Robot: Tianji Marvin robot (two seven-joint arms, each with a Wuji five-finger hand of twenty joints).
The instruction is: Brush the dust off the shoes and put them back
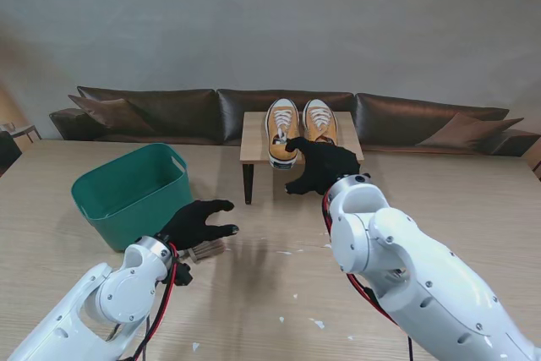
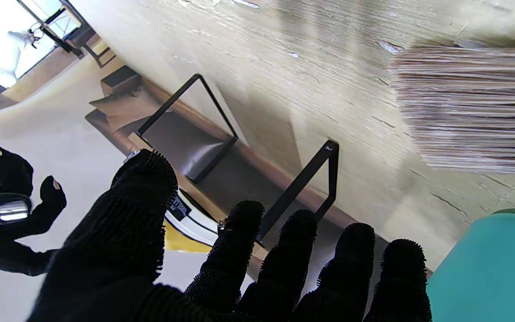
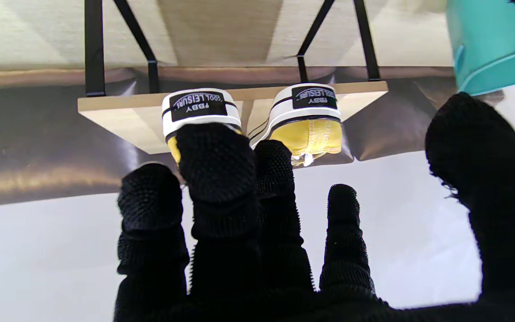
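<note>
The right arm (image 1: 423,281) fills the near corner of the stand's view, its white shell angled up from the elbow toward the small wooden stand (image 1: 254,145). At its end the right hand (image 1: 321,166), in a black glove, reaches forward with the palm toward the table. Its fingers are loosely spread and close on nothing; the thumb stands well apart to 1 side. In the right wrist view the fingertips (image 3: 215,156) lie in front of the heels of the 2 yellow shoes (image 3: 253,120), and whether a tip touches the nearer heel cannot be told (the middle fingers cover part of it). In the stand's view the forefinger tip sits at the heel of the left shoe of the pair.

The shoes (image 1: 300,124) stand side by side on the wooden stand, heels toward me, white laces up, black heel labels showing in the wrist view.

The left hand (image 1: 199,221) hovers low over the table (image 1: 270,276), palm down, fingers wide and holding nothing. Just beside its fingers, on the side nearer to me, lies the brush (image 1: 203,251); in the left wrist view its pale bristles (image 2: 467,107) rest against the table top, apart from the fingertips (image 2: 239,223).

Left of the left hand stands a green tub (image 1: 131,192). Small white flecks (image 1: 317,323) dot the table between the 2 arms.
</note>
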